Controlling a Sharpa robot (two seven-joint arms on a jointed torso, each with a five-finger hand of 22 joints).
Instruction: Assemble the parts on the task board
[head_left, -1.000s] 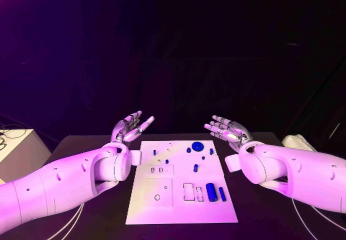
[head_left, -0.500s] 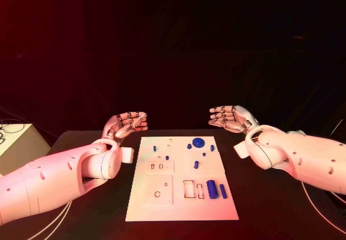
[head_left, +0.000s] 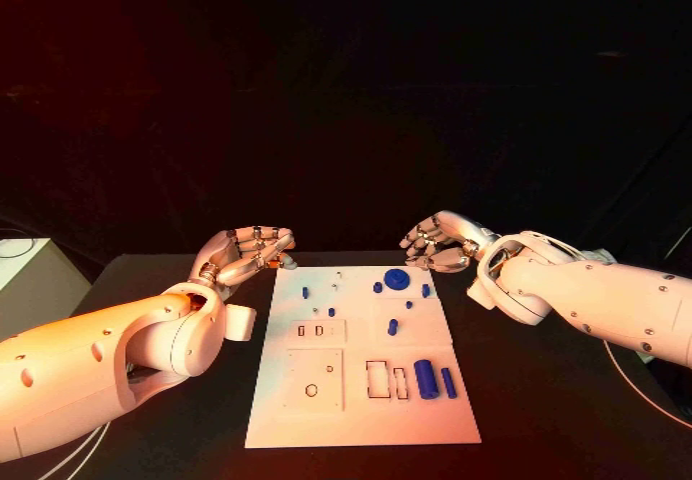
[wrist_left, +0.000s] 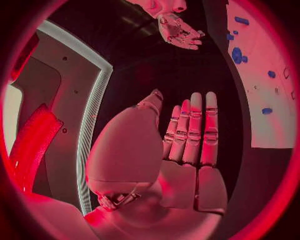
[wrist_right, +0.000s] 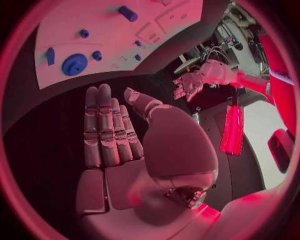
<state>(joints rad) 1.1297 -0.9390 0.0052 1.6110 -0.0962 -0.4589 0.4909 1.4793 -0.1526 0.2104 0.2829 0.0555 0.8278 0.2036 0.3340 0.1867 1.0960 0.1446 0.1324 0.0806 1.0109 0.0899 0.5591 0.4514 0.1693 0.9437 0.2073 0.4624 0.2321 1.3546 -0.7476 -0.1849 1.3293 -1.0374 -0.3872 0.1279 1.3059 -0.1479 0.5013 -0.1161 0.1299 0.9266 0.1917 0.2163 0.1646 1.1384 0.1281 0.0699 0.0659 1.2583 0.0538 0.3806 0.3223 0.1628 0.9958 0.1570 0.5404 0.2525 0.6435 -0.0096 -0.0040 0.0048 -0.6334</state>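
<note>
Both hands empty, left hand (head_left: 248, 250), right hand (head_left: 440, 241), board's (head_left: 361, 420) small parts indistinct

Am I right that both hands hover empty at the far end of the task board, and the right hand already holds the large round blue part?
Not quite: in the head view the large round blue part lies on the task board, untouched. The right hand holds nothing, like the left hand; both hover at the board's far end.
</note>
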